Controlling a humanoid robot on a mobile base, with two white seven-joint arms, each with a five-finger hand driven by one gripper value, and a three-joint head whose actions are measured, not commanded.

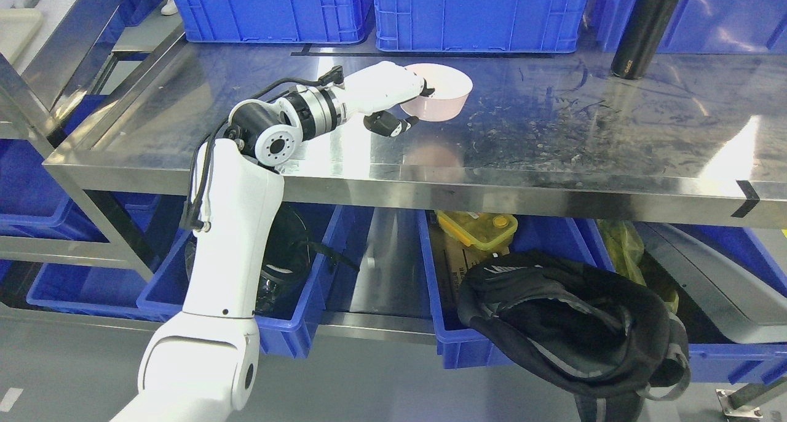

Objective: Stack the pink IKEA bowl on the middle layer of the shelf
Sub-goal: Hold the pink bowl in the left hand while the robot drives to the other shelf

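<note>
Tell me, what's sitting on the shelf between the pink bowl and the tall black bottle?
Nothing. In the head view, only bare, scuffed steel shelf lies between the pink bowl and the black bottle.

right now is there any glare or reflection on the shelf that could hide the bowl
Head view: bright glare patch on the steel shelf at the right, well away from the pink bowl; a faint pink reflection of the bowl shows on the steel below it; the bowl itself is sharp and evenly lit, with the left robot hand gripping its near-left rim.
</note>
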